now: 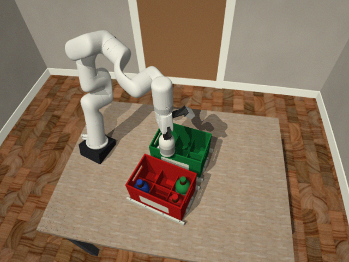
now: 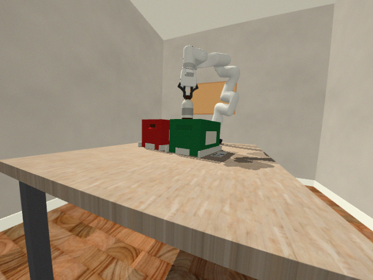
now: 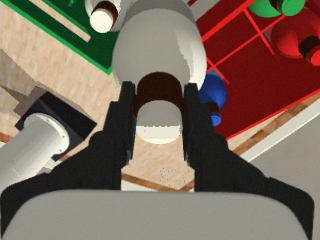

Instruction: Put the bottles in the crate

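Note:
My gripper (image 1: 167,136) (image 2: 187,96) (image 3: 159,99) is shut on the brown neck of a white bottle (image 1: 167,146) (image 2: 187,104) (image 3: 155,47) with a grey label. The bottle hangs upright above the side of the green crate (image 1: 194,165) (image 2: 185,138) (image 3: 108,71) nearer the red crate (image 1: 175,208) (image 2: 156,137). Another white-capped bottle (image 3: 103,20) stands in the green crate. The red crate holds a blue bottle (image 1: 143,188) (image 3: 213,90), a green bottle (image 1: 182,186) (image 3: 265,7) and a red bottle (image 1: 175,198) (image 3: 289,40). The pick list (image 2: 218,154) lies beside the green crate, too small to read.
Pale strips border the crates, such as the long strip (image 1: 157,212) in front of the red crate. The crates stand close together with raised walls and inner dividers. The arm's black base (image 1: 97,153) (image 3: 57,120) stands at the left in the top view.

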Robot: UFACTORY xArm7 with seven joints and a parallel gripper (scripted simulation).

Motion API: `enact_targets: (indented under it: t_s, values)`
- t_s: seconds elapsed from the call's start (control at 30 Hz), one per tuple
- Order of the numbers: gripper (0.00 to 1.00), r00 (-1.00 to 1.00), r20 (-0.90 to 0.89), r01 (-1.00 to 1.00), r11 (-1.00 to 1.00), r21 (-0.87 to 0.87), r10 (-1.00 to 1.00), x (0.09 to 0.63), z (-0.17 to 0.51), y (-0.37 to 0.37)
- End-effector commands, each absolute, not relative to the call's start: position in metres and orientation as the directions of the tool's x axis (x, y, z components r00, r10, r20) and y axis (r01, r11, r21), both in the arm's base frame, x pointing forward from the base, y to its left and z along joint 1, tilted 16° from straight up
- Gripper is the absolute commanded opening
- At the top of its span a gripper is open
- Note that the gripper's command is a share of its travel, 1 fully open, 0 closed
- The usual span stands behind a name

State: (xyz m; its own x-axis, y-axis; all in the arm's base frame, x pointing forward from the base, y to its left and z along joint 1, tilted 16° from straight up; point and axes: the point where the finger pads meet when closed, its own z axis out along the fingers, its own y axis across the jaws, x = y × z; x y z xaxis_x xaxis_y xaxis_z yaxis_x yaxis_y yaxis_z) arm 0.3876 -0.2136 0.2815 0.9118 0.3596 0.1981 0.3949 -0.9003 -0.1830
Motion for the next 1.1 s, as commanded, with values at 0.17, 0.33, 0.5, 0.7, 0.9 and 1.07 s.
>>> enact_targets:
  t_s: [0.17,0.33,0.5,0.7,0.9,1.07]
  values:
    - [0.0,0.912,0.201,0.394,-0.902,-0.179,0.358,0.4,0.287,-0.206]
    - [0.0,0.912,0.201,0.394,-0.902,-0.179,0.358,0.408,0.29,-0.2]
    - [0.0,0.912,0.201,0.394,-0.902,-0.179,0.358,0.415,0.292,-0.194]
    - [0.0,0.912,0.201,0.394,-0.902,-0.179,0.358,0.422,0.294,-0.19]
    - [0.0,0.912,0.201,0.394,-0.902,-0.179,0.358,0.431,0.297,-0.183]
    - [0.0,0.912,0.201,0.394,-0.902,-0.179,0.358,0.438,0.299,-0.178]
